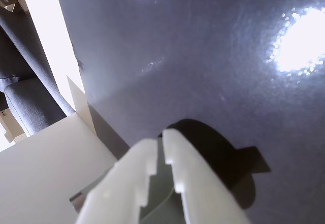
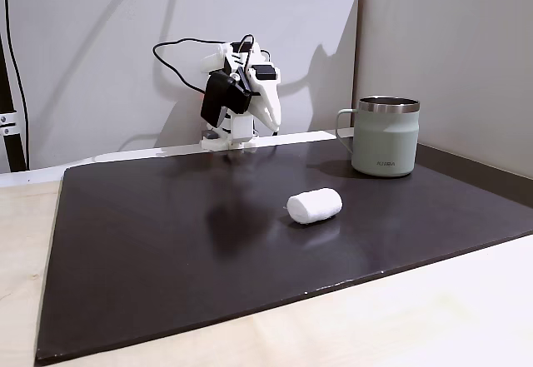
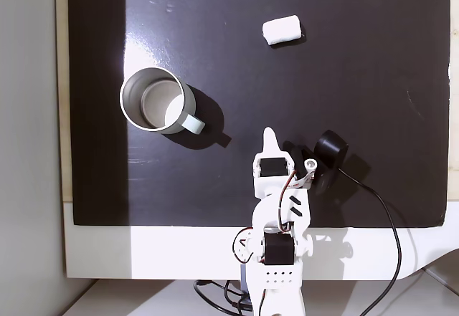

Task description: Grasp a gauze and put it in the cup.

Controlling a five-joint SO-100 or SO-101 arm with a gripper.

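You are working over a glossy black rectangular mat (image 2: 166, 242) laid on a pale wooden tabletop (image 2: 416, 317), and nothing of the task is done yet, as far as these views show. The white five-joint arm (image 3: 276, 259) sits folded back over its base at the mat's edge, wrist tucked low, with a black camera and its cable beside it. In the view from above, its gripper (image 3: 270, 138) points out over the mat; in the wrist view the two white plastic fingers (image 1: 180, 168) lie closed against each other with nothing between them.

The pale sage-green steel-rimmed mug (image 3: 154, 101) stands upright, handle turned toward the arm, and its inside looks empty. In the side view it is at the right of the mat (image 2: 385, 136).

The small white cylindrical roll of gauze (image 3: 281, 30) lies on its side on the mat, well apart from both mug and gripper (image 2: 315, 205). You have the whole job left: reach out, open, grasp the roll, carry it over and drop it in the mug.
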